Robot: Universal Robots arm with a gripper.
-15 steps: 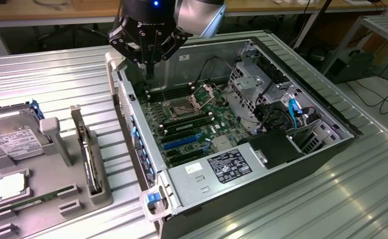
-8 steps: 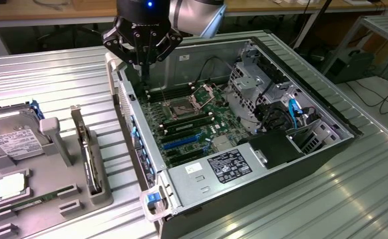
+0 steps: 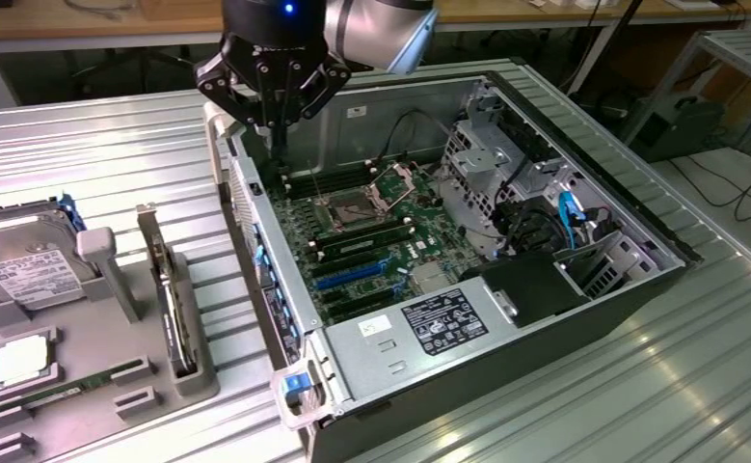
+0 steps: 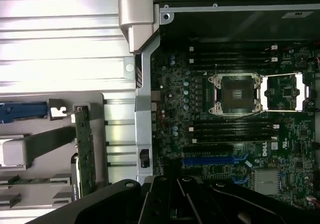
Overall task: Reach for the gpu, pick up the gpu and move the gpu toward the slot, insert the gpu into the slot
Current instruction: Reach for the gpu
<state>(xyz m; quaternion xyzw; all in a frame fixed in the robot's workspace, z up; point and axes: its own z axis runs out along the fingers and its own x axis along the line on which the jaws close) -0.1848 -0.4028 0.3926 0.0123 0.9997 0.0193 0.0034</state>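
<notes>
The gpu [image 3: 174, 301] is a thin dark card standing on edge in a grey holder [image 3: 124, 289] on the exterior view's left, outside the computer case; in the wrist view the gpu [image 4: 85, 154] stands beside the case wall. The slot [image 3: 352, 275] is a blue strip on the green motherboard inside the open case, and the wrist view shows the slot [image 4: 216, 160] below the memory strips. My gripper [image 3: 274, 135] hangs shut and empty over the case's far corner, well away from the gpu. Its dark linkage [image 4: 175, 201] shows in the wrist view.
A silver hard drive [image 3: 21, 272] with a white label and a small green memory stick [image 3: 56, 394] lie in the same grey holder. The case [image 3: 504, 386] holds a processor socket [image 3: 349, 207], a power supply [image 3: 450, 318] and a metal drive cage [image 3: 491, 164]. Everything rests on a ribbed metal table [image 3: 118, 145].
</notes>
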